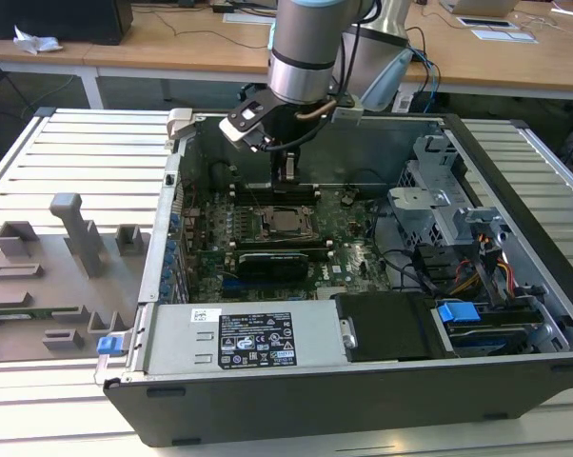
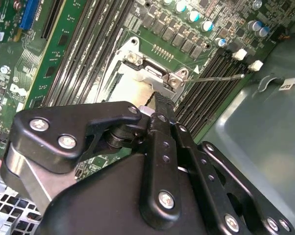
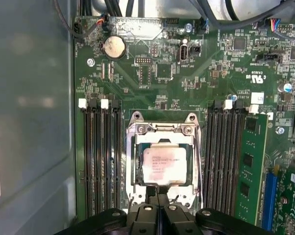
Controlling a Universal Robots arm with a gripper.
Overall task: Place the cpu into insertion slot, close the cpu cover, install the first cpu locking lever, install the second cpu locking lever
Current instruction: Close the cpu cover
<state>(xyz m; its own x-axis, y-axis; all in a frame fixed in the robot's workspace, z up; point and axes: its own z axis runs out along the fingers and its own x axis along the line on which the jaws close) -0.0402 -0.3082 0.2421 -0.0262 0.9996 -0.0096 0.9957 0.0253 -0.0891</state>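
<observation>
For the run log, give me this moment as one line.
cpu: seated | cpu cover: down around it | hand: shut, tips at cover's edge

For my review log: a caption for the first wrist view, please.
Cpu seated under the lowered cover, with the shut gripper at the cover's edge.

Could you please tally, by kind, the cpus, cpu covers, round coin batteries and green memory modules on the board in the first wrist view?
cpu: 1
cpu cover: 1
round coin battery: 1
green memory module: 1
Total: 4
</observation>
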